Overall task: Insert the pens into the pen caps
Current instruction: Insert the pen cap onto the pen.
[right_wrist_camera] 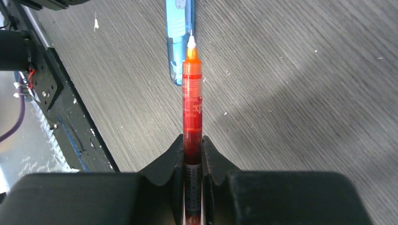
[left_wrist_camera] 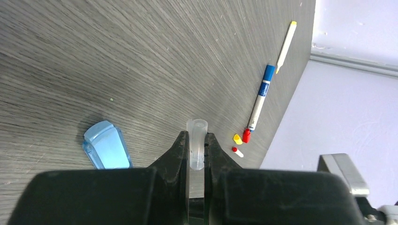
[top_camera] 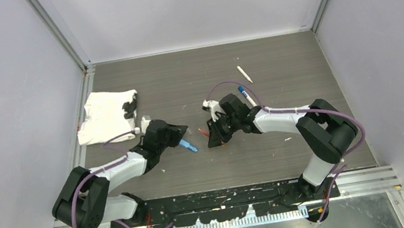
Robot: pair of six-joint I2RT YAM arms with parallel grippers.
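Observation:
My left gripper (left_wrist_camera: 197, 137) is shut on a short clear pen cap (left_wrist_camera: 197, 140), whose open end sticks out past the fingertips above the table. A red pen (right_wrist_camera: 192, 93) is clamped in my shut right gripper (right_wrist_camera: 192, 139), its white-tipped point facing forward over the table. In the top view the two grippers (top_camera: 175, 134) (top_camera: 217, 132) face each other a short way apart. A blue-banded pen (left_wrist_camera: 262, 96) and a yellow-ended pen (left_wrist_camera: 286, 46) lie near the far right wall. By the blue pen's tip lie a red cap (left_wrist_camera: 246, 135) and a yellow cap (left_wrist_camera: 237, 138).
A chunky light-blue oblong piece (left_wrist_camera: 107, 146) lies on the table between the grippers, just beyond the red pen's tip (right_wrist_camera: 179, 37). A small white stub with a red end (left_wrist_camera: 237, 151) rests near the caps. A white cloth (top_camera: 105, 115) sits at the back left.

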